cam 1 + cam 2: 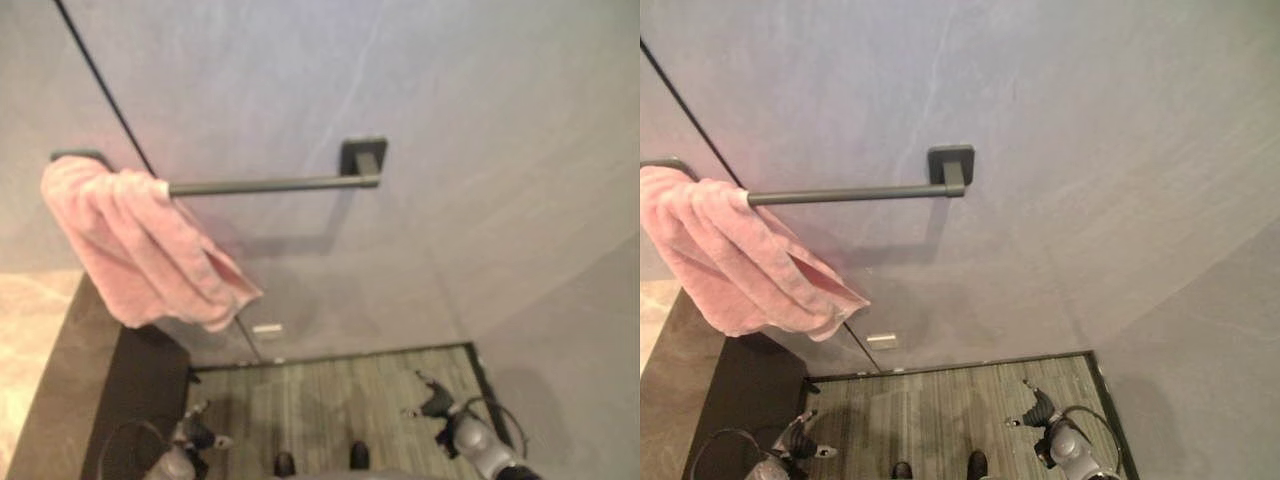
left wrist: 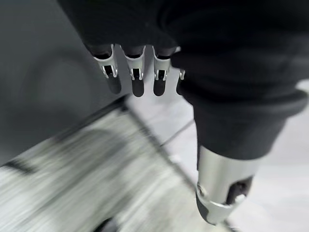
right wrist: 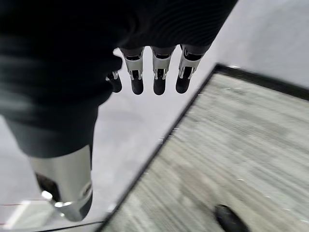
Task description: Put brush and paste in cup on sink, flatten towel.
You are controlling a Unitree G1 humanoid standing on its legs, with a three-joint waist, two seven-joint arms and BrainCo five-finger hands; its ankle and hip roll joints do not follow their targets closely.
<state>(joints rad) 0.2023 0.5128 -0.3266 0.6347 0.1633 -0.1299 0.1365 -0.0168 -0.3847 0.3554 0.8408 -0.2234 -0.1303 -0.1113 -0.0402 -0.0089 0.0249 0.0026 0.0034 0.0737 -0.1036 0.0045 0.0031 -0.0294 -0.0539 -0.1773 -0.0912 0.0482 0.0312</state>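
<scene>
A pink towel (image 1: 140, 250) hangs bunched and crumpled at the left end of a dark wall rail (image 1: 265, 184); the rest of the rail is bare up to its square mount (image 1: 362, 155). My left hand (image 1: 195, 432) hangs low at the lower left, far below the towel. In the left wrist view its fingers (image 2: 137, 79) are relaxed and hold nothing. My right hand (image 1: 437, 402) hangs low at the lower right, with its fingers (image 3: 157, 77) straight and empty.
The rail is fixed to a grey wall (image 1: 450, 120). A dark cabinet side (image 1: 130, 400) stands at the lower left under a beige stone top (image 1: 30, 330). Grey plank floor (image 1: 330, 400) lies below, and a small white plate (image 1: 267, 328) sits low on the wall.
</scene>
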